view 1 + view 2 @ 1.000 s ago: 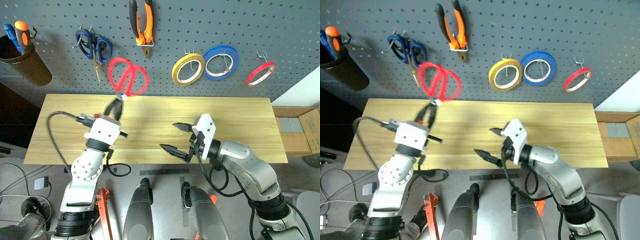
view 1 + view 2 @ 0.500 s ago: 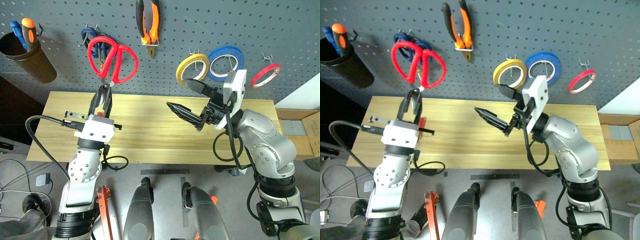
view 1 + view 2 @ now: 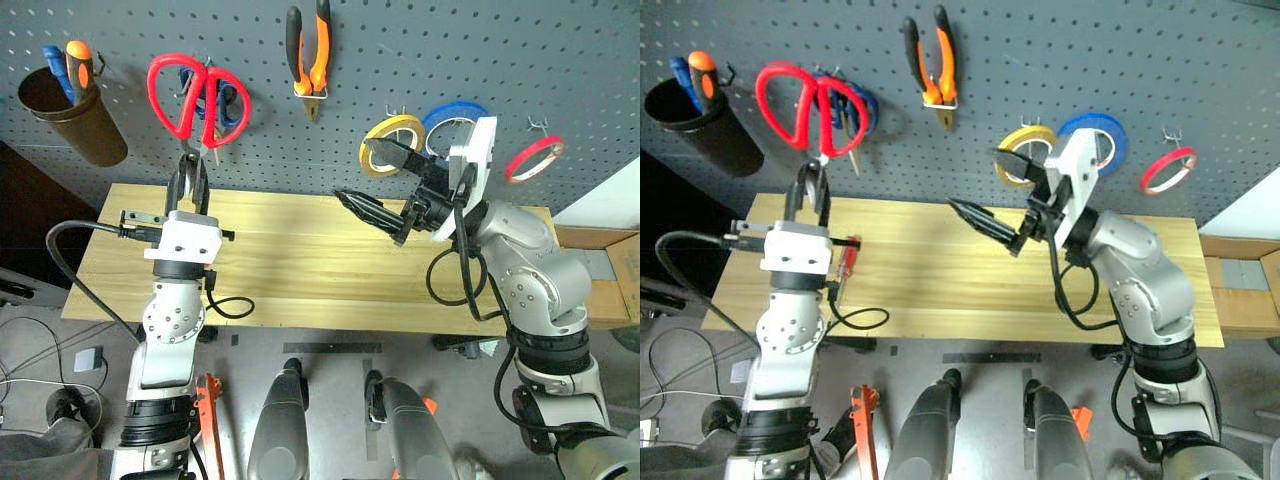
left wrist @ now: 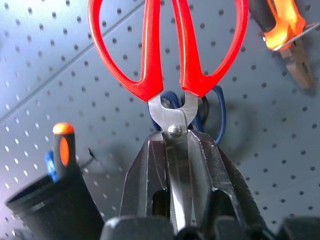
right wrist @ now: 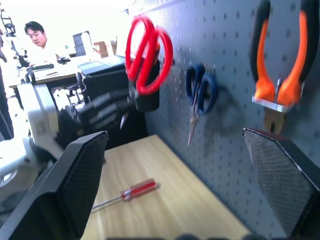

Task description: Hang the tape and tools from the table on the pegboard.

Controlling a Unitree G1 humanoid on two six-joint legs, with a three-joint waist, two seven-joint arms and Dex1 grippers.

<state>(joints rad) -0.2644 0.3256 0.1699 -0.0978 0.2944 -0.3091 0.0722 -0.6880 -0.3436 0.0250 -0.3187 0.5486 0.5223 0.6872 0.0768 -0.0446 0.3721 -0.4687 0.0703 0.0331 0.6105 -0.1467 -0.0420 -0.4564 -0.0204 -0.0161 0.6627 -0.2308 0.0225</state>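
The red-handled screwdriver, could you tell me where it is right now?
The red-handled screwdriver lies on the table at its left side, just beside the left gripper.

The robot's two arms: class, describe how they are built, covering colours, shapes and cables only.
Both arms are silver-grey, made of rounded, jointed metal segments. The left arm has screw-dotted round joints; the right arm is bulkier. Each wrist carries a white boxy block, and loose black cables loop beside each arm. The left tool and the right tool each have two black, tapering fingers, with cross-hatched pads on the right.
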